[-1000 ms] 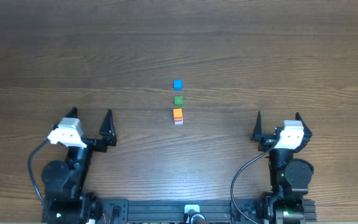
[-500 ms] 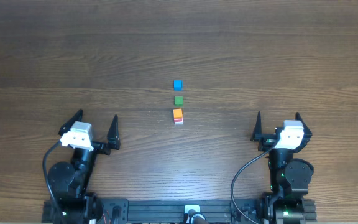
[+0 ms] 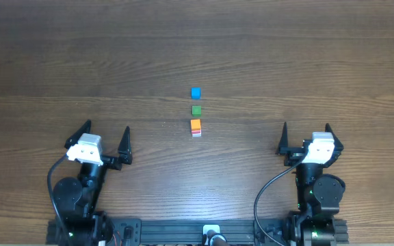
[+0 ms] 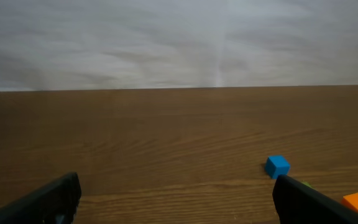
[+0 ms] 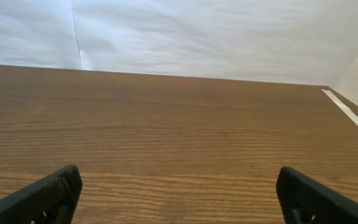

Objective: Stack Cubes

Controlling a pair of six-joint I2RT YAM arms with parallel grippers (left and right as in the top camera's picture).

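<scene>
Left claw and right claw both released; cube row runs near-far between them, seemingly closer to left.

We read no text, label, brand, number or sign on any surface in these views. The blue cube, the green cube and the orange cube present plain coloured faces, and the table carries wood grain only.
</scene>
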